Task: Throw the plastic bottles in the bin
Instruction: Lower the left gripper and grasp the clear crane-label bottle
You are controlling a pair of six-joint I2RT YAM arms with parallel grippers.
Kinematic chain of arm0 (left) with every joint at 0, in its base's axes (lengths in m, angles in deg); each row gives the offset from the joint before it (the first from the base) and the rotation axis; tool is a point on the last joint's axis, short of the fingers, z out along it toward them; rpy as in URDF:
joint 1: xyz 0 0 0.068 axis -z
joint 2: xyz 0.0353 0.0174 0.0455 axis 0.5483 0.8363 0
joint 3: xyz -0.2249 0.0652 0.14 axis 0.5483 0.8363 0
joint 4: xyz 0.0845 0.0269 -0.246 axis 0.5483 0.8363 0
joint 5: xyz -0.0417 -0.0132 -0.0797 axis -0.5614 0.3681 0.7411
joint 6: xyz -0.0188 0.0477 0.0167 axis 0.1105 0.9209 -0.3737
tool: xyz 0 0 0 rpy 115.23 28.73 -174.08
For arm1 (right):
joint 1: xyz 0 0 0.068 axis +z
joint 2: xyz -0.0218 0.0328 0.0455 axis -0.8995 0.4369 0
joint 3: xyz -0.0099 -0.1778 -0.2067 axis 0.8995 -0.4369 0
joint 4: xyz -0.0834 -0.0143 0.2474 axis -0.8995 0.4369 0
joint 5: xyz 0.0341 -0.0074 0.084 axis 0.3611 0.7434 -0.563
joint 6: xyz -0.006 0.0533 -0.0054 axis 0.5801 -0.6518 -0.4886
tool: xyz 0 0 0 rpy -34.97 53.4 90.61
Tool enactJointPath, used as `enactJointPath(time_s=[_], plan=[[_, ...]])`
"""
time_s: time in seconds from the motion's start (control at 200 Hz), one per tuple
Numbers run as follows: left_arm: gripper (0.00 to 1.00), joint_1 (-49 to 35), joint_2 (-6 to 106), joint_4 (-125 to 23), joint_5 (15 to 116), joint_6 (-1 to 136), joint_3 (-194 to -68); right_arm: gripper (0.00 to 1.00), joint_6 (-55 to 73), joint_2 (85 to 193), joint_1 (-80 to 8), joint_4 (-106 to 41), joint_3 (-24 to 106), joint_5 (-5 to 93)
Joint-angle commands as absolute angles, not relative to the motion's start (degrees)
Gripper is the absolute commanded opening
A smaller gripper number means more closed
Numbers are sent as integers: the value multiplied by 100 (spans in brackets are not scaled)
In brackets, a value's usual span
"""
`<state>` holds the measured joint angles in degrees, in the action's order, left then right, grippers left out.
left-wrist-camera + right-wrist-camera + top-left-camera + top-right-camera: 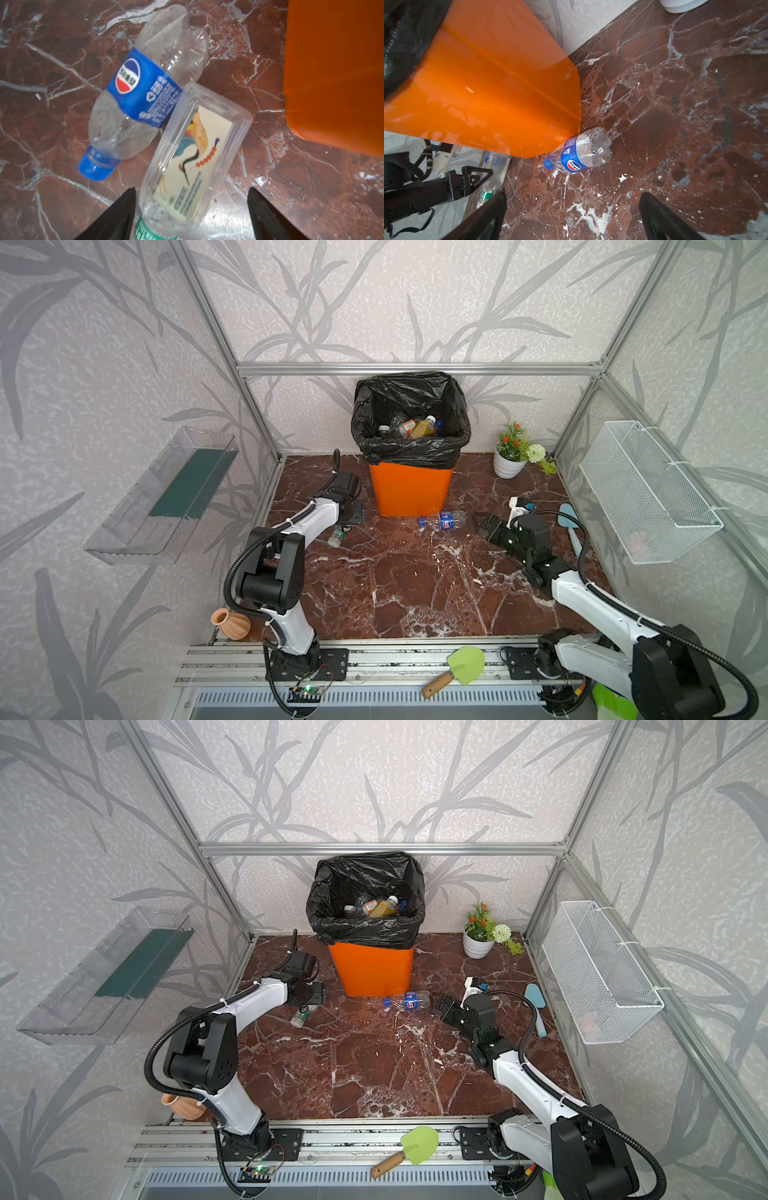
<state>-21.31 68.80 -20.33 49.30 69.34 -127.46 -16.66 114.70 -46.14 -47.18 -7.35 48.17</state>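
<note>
Left gripper (pixel 191 189) gapes open around a clear, square, green-capped bottle (pixel 197 145) lying flat.

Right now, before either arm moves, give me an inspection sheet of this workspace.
Surface: red-brown marble tabletop, no spills seen.
Job's things: orange bin at the back, bottles inside; two blue-label bottles and green-capped bottle lying outside.
Clutter: terracotta vase, green trowel, potted plant, blue brush.
Hands: left hand open astride the green-capped bottle; right hand open, empty.
Cables: black conduit along each arm, clear of bottles.
Surroundings: wire basket and clear tray on side walls.
</note>
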Motion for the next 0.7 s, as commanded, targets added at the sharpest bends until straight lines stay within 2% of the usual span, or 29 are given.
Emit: enactJointPath(time_s=[0.0, 0.29, 0.695], plan=[[84, -2147, 7029, -1915, 4865, 7090, -12973, 100, -1578, 11427, -4630, -4718, -804, 4897], [82, -2145, 7487, -1808, 4682, 7151, -13257, 100, -1568, 11437, -4652, -4722, -796, 4914], [77, -2140, 7721, -1639, 5055, 7169, -13412, 100, -1569, 11462, -4669, -4735, -796, 4907]])
